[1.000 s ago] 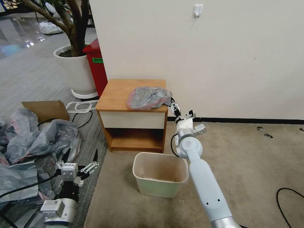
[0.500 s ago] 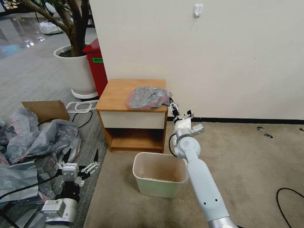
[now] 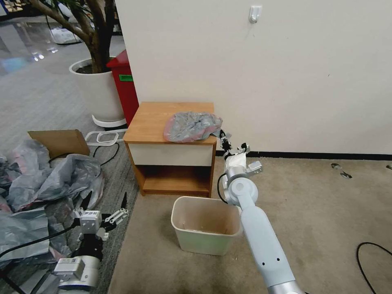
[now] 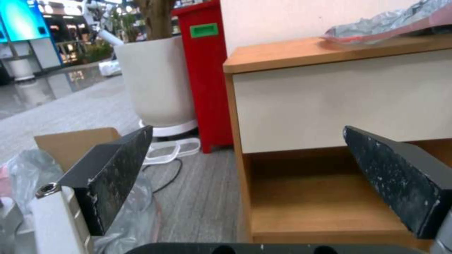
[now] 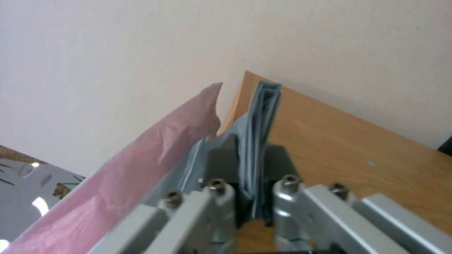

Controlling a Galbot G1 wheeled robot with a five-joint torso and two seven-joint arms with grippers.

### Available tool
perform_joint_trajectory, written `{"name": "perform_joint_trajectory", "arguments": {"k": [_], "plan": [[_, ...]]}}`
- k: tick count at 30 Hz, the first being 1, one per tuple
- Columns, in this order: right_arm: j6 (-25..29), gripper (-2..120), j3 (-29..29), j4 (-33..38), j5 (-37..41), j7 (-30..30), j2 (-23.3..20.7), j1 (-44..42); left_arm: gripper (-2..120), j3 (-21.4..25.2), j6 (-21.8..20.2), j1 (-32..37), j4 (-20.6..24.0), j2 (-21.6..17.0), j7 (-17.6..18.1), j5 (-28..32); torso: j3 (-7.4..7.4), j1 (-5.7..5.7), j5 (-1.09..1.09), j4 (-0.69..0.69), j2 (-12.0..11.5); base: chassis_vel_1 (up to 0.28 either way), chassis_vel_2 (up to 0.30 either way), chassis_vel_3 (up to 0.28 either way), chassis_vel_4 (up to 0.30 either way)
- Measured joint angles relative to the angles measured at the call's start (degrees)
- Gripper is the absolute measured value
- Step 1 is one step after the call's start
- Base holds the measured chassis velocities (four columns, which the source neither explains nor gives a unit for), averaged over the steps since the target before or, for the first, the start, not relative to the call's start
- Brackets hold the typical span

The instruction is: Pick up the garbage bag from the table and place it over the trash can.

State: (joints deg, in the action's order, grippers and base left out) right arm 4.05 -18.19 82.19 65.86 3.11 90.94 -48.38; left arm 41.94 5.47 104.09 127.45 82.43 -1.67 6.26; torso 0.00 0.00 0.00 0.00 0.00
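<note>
Since the earlier frame the right gripper (image 3: pixel 223 137) has edged closer and pinched shut on the garbage bag (image 3: pixel 192 125), bunched on the nightstand surface (image 3: pixel 153 120) behind the trash can (image 3: pixel 206 224).

Head high, wrists close, sharing table (image 3: pixel 155 118)

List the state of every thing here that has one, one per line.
garbage bag: crumpled on the table, one edge pinched.
right gripper: shut on the bag's edge at the table's right side.
left gripper: open, low by the bag heap.
trash can: upright, unlined.
table drawer: closed.
</note>
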Motion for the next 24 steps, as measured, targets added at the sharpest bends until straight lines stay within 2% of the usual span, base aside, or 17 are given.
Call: {"name": "perform_joint_trajectory", "arguments": {"k": [1, 11, 14, 17, 18, 22, 24], "plan": [[0.0, 1, 0.1, 0.1, 0.0, 0.0, -0.1, 0.0, 100, 0.0, 0.0, 0.0, 0.0, 0.0, 0.0, 0.0, 0.00, 0.00, 0.00, 0.00, 0.0, 0.000, 0.000, 0.000, 0.000], [0.0, 0, 1.1, 3.0, 0.3, 0.5, -1.3, -1.4, 100, -0.1, 0.1, -0.2, -0.2, 0.0, 0.1, 0.0, 0.00, 0.00, 0.00, 0.00, 0.0, 0.000, 0.000, 0.000, 0.000], [-0.1, 0, 2.4, 6.8, 0.4, 1.4, -2.6, -3.4, 100, -0.4, 0.2, -0.3, -0.4, 0.2, 0.1, -0.1, 0.00, 0.00, 0.01, 0.01, 0.0, 0.000, 0.000, 0.000, 0.000], [-1.2, 0, 4.9, 14.9, 0.0, 3.9, -4.9, -7.6, 100, -0.7, 0.2, -0.6, -0.7, 0.3, 0.1, -0.3, -0.01, 0.00, 0.01, 0.00, 0.0, 0.000, 0.000, 0.000, 0.000], [-1.2, 0, 4.9, 14.9, 0.0, 3.9, -4.9, -7.6, 100, -0.7, 0.2, -0.6, -0.7, 0.3, 0.1, -0.3, -0.01, 0.00, 0.01, 0.00, 0.0, 0.000, 0.000, 0.000, 0.000], [-4.5, 0, 8.9, 24.0, -3.5, 10.6, -8.2, -14.0, 100, -0.9, 0.3, -1.1, -0.9, 0.3, 0.1, -0.4, -0.01, 0.00, 0.01, 0.00, 0.0, 0.000, 0.000, 0.000, 0.000], [-5.2, 0, 9.7, 25.4, -4.4, 11.9, -8.9, -15.2, 100, -0.9, 0.3, -1.2, -1.0, 0.3, 0.1, -0.4, -0.01, 0.00, 0.01, 0.00, 0.0, 0.000, 0.000, 0.000, 0.000]]}}
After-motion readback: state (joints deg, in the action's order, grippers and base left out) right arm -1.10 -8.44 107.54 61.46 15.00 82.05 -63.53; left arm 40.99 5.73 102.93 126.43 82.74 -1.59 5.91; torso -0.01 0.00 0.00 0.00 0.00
